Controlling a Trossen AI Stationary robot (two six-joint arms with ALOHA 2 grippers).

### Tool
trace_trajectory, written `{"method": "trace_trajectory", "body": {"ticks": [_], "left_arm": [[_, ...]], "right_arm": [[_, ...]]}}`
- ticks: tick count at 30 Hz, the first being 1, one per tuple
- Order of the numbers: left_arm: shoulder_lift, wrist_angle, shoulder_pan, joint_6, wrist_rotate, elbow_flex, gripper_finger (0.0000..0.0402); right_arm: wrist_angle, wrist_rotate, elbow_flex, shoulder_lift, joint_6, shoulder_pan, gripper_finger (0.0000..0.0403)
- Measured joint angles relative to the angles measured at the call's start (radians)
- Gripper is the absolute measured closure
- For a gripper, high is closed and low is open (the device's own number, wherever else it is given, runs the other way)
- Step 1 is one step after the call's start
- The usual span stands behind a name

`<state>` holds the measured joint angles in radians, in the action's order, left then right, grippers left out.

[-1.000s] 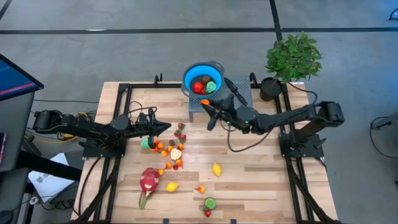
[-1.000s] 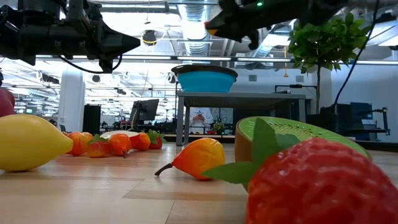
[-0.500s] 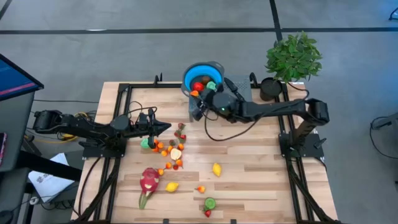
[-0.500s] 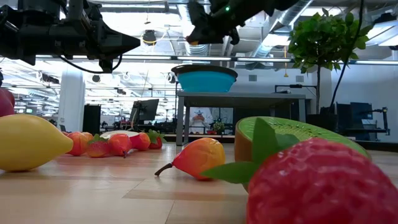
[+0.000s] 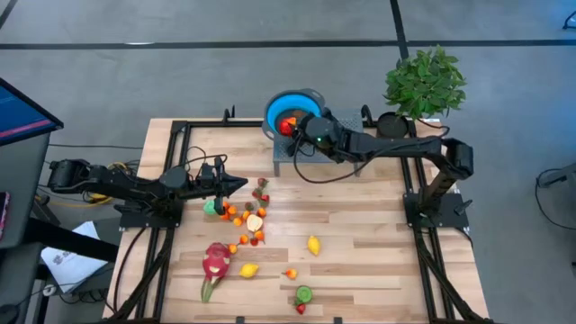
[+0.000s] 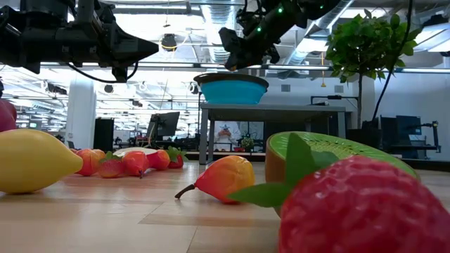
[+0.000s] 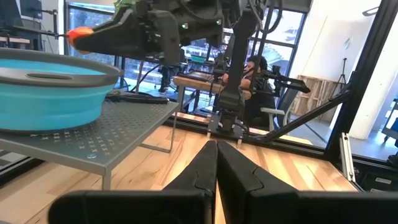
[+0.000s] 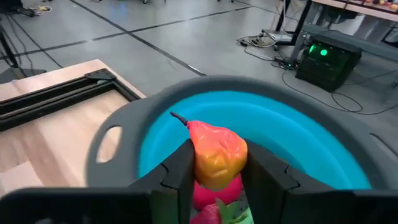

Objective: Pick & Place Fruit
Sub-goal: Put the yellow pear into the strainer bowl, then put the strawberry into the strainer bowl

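My right gripper [image 5: 297,129] hangs over the blue bowl [image 8: 298,143], shut on an orange-red pear-shaped fruit [image 8: 214,155]. The bowl [image 5: 292,108] stands on a grey perforated stand [image 7: 112,134] at the table's far middle, with red and green fruit lying inside it. Several small fruits [image 5: 247,211], a pink dragon fruit [image 5: 216,261] and a lemon [image 5: 313,244] lie on the wooden table. My left gripper [image 5: 241,184] waits shut and empty above the table's left half, beside the fruit cluster. My right gripper pinches the pear-shaped fruit by the two sides of its wide body [image 8: 199,168] between its two fingers [image 8: 264,171]. The fingers slant slightly down, coming from the table's right. The fruit is lifted clear above the bowl's inside, its thin stem [image 8: 180,118] pointing away from the gripper.
A potted green plant [image 5: 423,85] stands at the far right corner. Black frame rails [image 5: 175,135] run along the table's sides. In the low view a kiwi half [image 6: 330,151] and a strawberry [image 6: 365,204] lie close to the near edge.
My right gripper has carried the pear-shaped fruit toward the table's far edge and slightly left, from in front of the stand to above the bowl, sinking a little and tipping nearer to level. The fruit has stayed between its fingers.
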<state>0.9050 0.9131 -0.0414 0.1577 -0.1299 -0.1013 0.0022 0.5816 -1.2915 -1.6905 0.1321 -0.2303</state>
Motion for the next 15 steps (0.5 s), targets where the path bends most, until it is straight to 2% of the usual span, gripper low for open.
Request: {"method": "trace_trajectory", "body": {"ticks": [7, 15], "left_arm": [[0.0, 0.0, 0.0, 0.0, 0.0, 0.0, 0.0401], [0.0, 0.0, 0.0, 0.0, 0.0, 0.0, 0.0401]], "right_arm": [[0.001, 0.0, 0.0, 0.0, 0.0, -0.006, 0.0257], [-0.03, 0.046, 0.0, 0.0, 0.043, -0.009, 0.0169]]}}
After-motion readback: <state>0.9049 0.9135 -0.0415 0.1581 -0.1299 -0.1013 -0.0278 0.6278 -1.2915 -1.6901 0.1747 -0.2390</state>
